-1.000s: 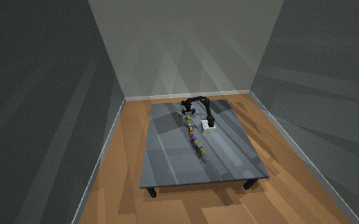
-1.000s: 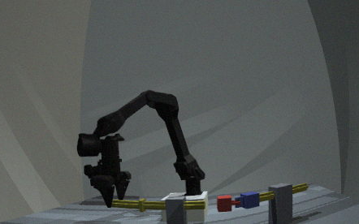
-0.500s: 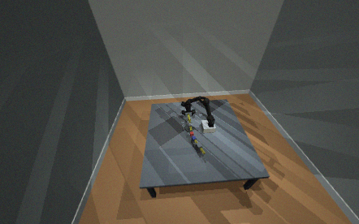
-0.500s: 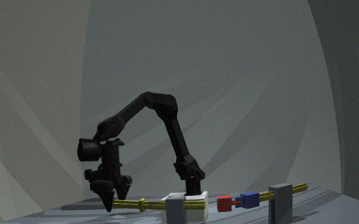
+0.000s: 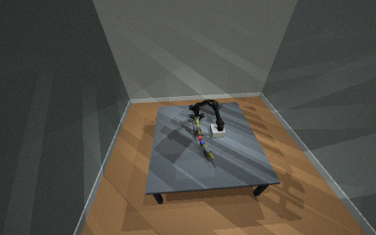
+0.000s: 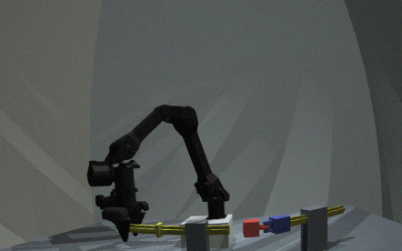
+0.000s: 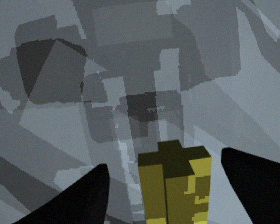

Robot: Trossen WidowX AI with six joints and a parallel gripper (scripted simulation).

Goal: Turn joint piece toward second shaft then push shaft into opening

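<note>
The second shaft (image 5: pixel 197 123) (image 6: pixel 174 229) (image 7: pixel 183 200) is yellow, with a collar (image 6: pixel 159 229), and runs through its grey block (image 6: pixel 196 236). My gripper (image 5: pixel 197 117) (image 6: pixel 130 236) (image 7: pixel 165 164) is open around its outer end, one finger on each side; the wrist view shows gaps on both sides. The red joint piece (image 5: pixel 200 138) (image 6: pixel 251 228) is linked to a blue part (image 5: pixel 202 142) (image 6: pixel 279 224) on the first yellow shaft (image 6: pixel 298 219), held by its grey block (image 6: pixel 314 229). A gap separates the red piece from the second shaft's inner end. The red piece's opening cannot be made out.
The arm's white base (image 5: pixel 218 131) (image 6: pixel 224 237) stands beside the row of shafts, behind the second block in the exterior view. The arm (image 5: pixel 209 102) (image 6: pixel 151 127) arches over from it. Everything stands on the grey table (image 5: pixel 235 170), with shadows across it.
</note>
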